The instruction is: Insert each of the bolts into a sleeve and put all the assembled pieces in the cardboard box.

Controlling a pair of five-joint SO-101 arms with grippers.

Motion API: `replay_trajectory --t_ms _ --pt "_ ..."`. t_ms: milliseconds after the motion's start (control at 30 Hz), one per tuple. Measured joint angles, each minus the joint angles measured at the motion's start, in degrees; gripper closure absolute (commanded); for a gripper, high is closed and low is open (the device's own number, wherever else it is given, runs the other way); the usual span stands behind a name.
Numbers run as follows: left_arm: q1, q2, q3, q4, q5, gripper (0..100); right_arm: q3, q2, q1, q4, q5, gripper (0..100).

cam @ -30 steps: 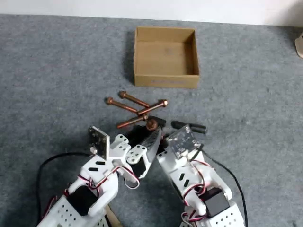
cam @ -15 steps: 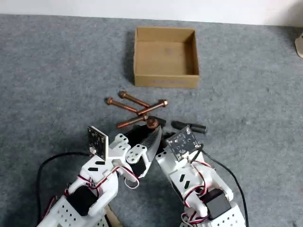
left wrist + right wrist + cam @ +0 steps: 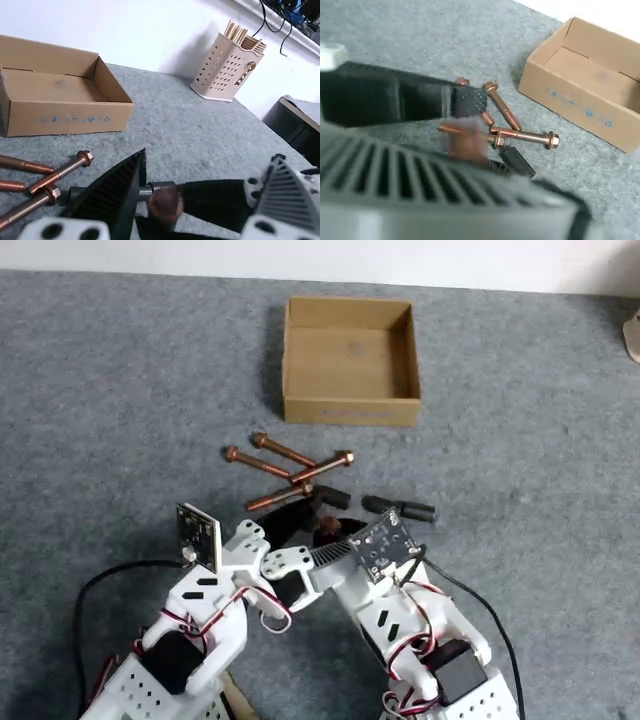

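A copper bolt [image 3: 328, 526] hangs head-up off the carpet where the two arms meet. My right gripper [image 3: 348, 534] is shut on it; the left gripper's ribbed finger [image 3: 420, 180] lies just under the blurred bolt [image 3: 465, 142]. A black piece [image 3: 212, 197] runs from the bolt head [image 3: 162, 204]; whether it is a sleeve I cannot tell. My left gripper [image 3: 207, 167] stands open around the bolt, its jaws wide apart. Several loose bolts [image 3: 290, 472] lie crossed on the carpet. Two black sleeves [image 3: 331, 497] [image 3: 400, 508] rest beside them. The cardboard box [image 3: 350, 412] sits beyond.
Grey carpet covers the table. A perforated beige holder [image 3: 227, 67] with sticks stands far off to the right by the white wall. Cables [image 3: 95, 590] trail from both arm bases at the near edge.
The left gripper's ribbed finger swung outward, opening the jaws. The bolt head moved back toward the arms, away from the sleeve on the carpet. The left wrist camera board shifted slightly left.
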Motion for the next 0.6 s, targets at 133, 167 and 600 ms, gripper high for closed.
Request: replay_trajectory --t_ms 133,167,600 --pt "-0.1 -0.3 0.0 0.0 0.2 60 -0.2 0.0 -0.1 -0.1 0.9 99.3" --pt "-0.2 -0.4 0.0 0.0 0.2 59 -0.2 0.0 0.0 -0.1 1.5 99.3" --pt "-1.9 -0.4 0.0 0.0 0.2 59 -0.2 -0.1 11.0 -4.7 1.7 99.4"
